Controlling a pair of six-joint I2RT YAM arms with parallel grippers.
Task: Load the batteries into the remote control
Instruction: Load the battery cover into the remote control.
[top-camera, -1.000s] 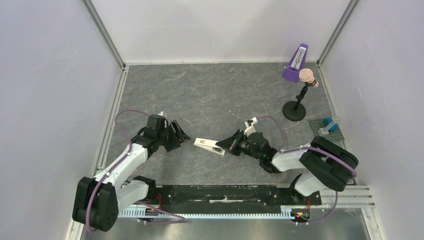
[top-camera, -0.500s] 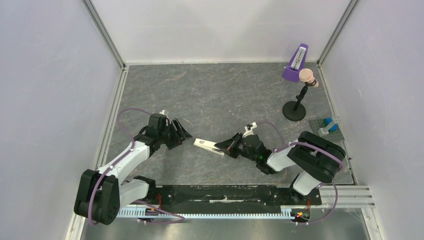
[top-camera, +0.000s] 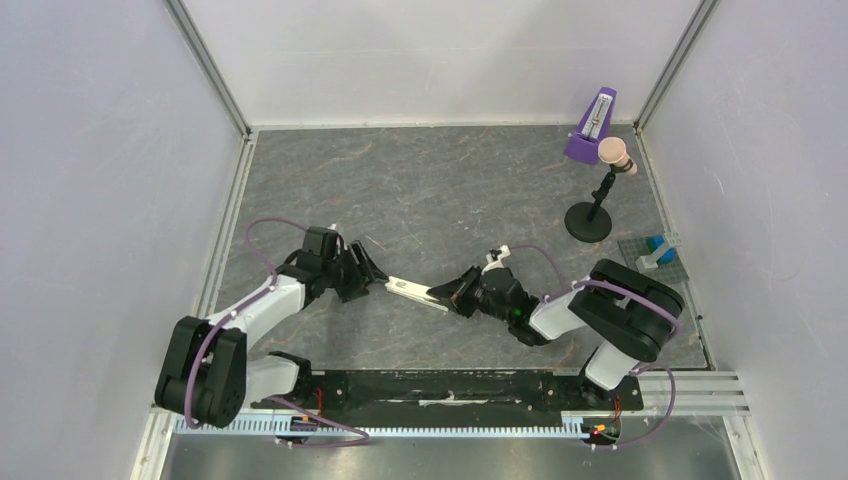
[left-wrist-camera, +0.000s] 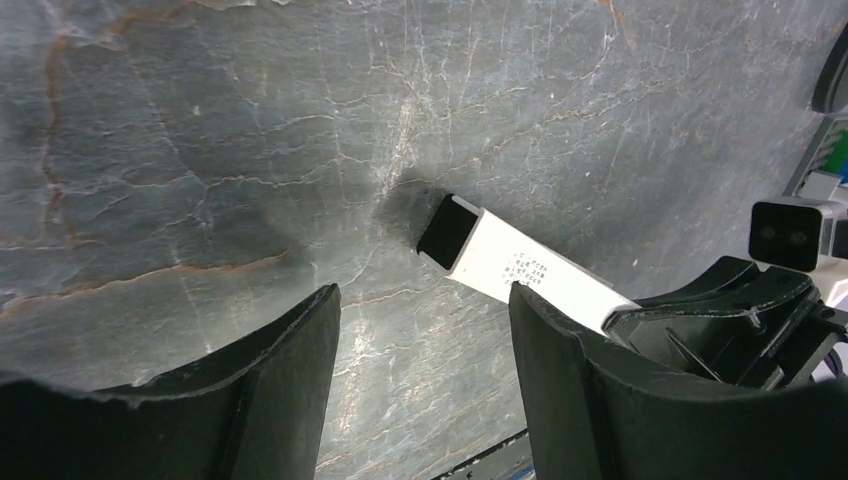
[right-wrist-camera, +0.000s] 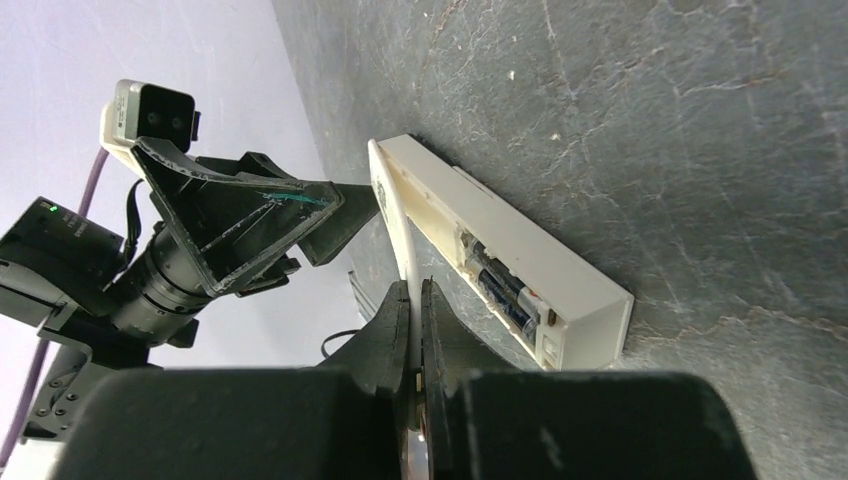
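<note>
Remote control (top-camera: 416, 291), left gripper (top-camera: 372, 272) now nearer its end

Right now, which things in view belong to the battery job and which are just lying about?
Job: remote, batteries in its recess, cover.
Lying about: purple metronome, stand, blue block.

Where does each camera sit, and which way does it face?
Top external: above, behind the arms, looking down at them and the table.
Left wrist: facing the table past its open left gripper.
Right wrist: facing the batteries past its right gripper, shut on a cover strip.
Shared: each wrist view shows the other's gripper.
</note>
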